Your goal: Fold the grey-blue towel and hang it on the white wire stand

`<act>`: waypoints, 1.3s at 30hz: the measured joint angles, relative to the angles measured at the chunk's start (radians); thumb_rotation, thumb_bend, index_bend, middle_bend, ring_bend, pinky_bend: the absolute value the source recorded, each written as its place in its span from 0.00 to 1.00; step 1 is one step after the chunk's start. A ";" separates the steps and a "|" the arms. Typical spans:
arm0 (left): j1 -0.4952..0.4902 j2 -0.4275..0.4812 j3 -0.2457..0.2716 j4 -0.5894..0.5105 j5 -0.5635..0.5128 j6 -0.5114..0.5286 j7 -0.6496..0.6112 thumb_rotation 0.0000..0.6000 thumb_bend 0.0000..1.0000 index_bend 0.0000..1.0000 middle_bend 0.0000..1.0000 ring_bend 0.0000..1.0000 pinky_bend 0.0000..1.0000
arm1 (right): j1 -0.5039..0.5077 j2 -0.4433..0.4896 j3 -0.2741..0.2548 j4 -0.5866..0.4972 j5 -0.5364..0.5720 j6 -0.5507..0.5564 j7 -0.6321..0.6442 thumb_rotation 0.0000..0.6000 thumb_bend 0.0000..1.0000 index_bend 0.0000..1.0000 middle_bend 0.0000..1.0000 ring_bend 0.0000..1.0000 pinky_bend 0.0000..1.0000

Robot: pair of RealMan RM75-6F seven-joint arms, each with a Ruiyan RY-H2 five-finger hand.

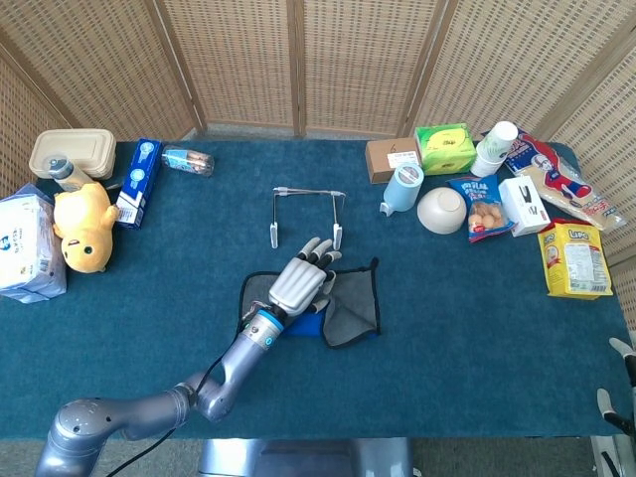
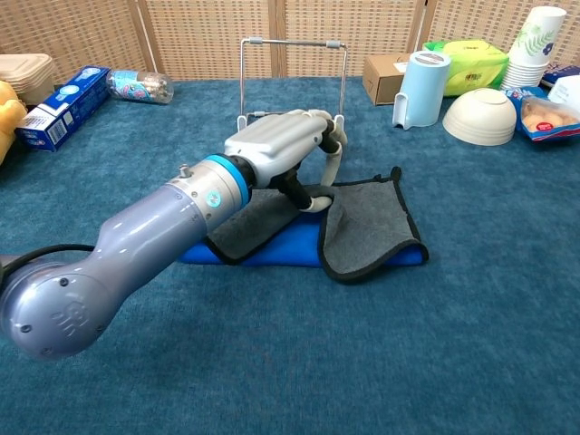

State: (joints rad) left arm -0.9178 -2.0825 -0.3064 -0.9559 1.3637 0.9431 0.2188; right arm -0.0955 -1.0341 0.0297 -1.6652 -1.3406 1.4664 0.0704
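The grey-blue towel (image 1: 356, 303) lies crumpled on the table's middle, grey face up with its blue side showing along the near edge (image 2: 272, 252). My left hand (image 1: 303, 278) rests over the towel's middle, thumb and curled fingers pinching a grey fold (image 2: 285, 145). The white wire stand (image 1: 308, 192) stands upright just behind the hand, bare of cloth, its top bar (image 2: 292, 42) above the knuckles. Only slivers of my right hand (image 1: 618, 396) show at the lower right corner of the head view.
Right of the stand are a light-blue jug (image 1: 402, 187), a white bowl (image 1: 441, 210), a cardboard box (image 1: 390, 157) and snack packs (image 1: 572, 258). At the left sit a yellow plush bear (image 1: 84, 227), a blue box (image 1: 138, 182) and a bottle (image 1: 187, 159).
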 measured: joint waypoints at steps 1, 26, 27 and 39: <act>-0.004 -0.004 0.000 0.008 0.000 -0.002 -0.004 1.00 0.39 0.61 0.20 0.00 0.00 | 0.000 0.000 0.000 -0.001 0.000 0.000 -0.001 1.00 0.39 0.15 0.03 0.00 0.00; -0.062 -0.061 -0.002 0.156 -0.026 -0.021 -0.078 1.00 0.39 0.60 0.19 0.00 0.00 | -0.009 0.009 0.003 -0.023 0.007 0.005 -0.019 1.00 0.39 0.15 0.03 0.00 0.00; -0.064 -0.062 -0.002 0.161 -0.026 -0.021 -0.080 1.00 0.39 0.60 0.19 0.00 0.00 | -0.009 0.009 0.003 -0.024 0.008 0.004 -0.020 1.00 0.39 0.15 0.03 0.00 0.00; -0.085 -0.081 -0.009 0.208 -0.040 -0.023 -0.098 1.00 0.30 0.25 0.03 0.00 0.00 | -0.011 0.011 0.004 -0.032 0.009 0.006 -0.027 1.00 0.39 0.15 0.03 0.00 0.00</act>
State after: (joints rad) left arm -1.0033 -2.1631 -0.3158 -0.7476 1.3234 0.9197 0.1205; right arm -0.1065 -1.0230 0.0336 -1.6972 -1.3312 1.4724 0.0430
